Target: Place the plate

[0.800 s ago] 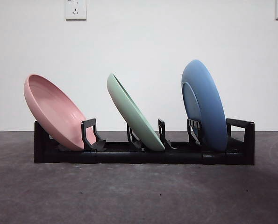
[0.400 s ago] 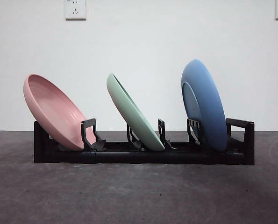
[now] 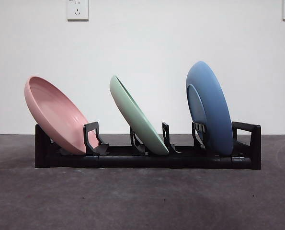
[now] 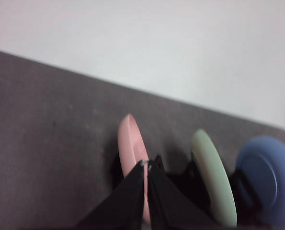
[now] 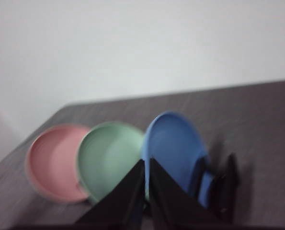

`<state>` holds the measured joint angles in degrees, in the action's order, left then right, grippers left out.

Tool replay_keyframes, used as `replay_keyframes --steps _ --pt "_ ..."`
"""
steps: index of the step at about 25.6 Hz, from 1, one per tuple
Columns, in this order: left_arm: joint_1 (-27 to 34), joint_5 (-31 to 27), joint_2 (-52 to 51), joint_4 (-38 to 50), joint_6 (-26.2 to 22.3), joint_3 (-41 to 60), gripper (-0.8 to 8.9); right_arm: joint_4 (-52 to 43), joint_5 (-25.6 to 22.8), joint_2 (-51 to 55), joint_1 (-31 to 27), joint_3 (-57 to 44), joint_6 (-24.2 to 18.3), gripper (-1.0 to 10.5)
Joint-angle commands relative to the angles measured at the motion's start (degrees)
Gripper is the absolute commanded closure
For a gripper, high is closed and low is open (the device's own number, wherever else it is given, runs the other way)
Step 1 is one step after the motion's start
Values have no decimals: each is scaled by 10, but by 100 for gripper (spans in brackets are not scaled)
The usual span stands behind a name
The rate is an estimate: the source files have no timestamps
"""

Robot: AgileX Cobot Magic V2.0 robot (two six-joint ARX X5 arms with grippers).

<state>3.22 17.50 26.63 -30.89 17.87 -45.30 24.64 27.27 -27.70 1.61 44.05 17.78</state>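
1. Front view: Three plates are seen standing in a black rack (image 3: 147, 160) on the dark table (image 3: 142, 201). The pink plate (image 3: 56, 117) is at the left and leans left, the green plate (image 3: 137, 117) is in the middle slot and leans the same way, and the blue plate (image 3: 209, 108) is at the right, nearly upright. No arm is shown here. Every slot that can be seen is filled, so the placing is judged complete or nearly so.

2. Left wrist view: The left claw (image 4: 146, 165) is pictured with its jaws closed together and nothing held between them. It is raised above the rack, in line with the rim of the pink plate (image 4: 131, 158); the green plate (image 4: 213, 177) and blue plate (image 4: 267, 177) are seen beyond. The picture is blurred.

3. Right wrist view: The right claw (image 5: 146, 163) is likewise shown pinched closed and empty, held clear of the plates, with the blue plate (image 5: 173, 143) nearest it. If the step in hand is a retreat, it is best done by both arms being kept high and drawn straight away, so that no leaning rim is brushed and tipped from its slot.
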Motion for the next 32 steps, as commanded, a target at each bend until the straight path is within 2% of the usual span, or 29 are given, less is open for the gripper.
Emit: replay_keyframes --steps 1,8,12,14,16,18,19,21,24,26,29,32 --pt "-4 20 43 -45 -50 -51 803 49 19 -52 6 52 -40 933" --pt "-32 22 148 -223 -163 -166 803 208 4 -159 41 142 -128 933" --pt "-42 22 193 -291 -191 -195 803 283 -22 -208 65 170 -177 933" --pt "-43 22 206 -298 -191 -195 801 292 -22 -221 74 173 -186 933" --pt "-43 22 213 -296 -191 -195 751 291 -22 -225 78 173 -190 930" --pt "-43 22 214 -295 -191 -195 608 291 -22 -224 82 173 -204 850" --pt "-43 22 214 -295 -191 -195 559 292 -22 -224 82 173 -205 777" --pt "-44 22 213 -295 -191 -195 551 295 -22 -224 82 173 -204 643" --pt "-44 22 213 -295 -191 -195 555 294 -22 -224 82 173 -194 637" --pt "-44 22 214 -295 -189 -195 556 292 -22 -239 94 181 -158 638" --pt "-44 23 213 -296 -182 -195 563 292 -22 -301 114 224 -106 638" --pt "-44 23 213 -295 -183 -195 563 292 -19 -391 130 293 -90 640"
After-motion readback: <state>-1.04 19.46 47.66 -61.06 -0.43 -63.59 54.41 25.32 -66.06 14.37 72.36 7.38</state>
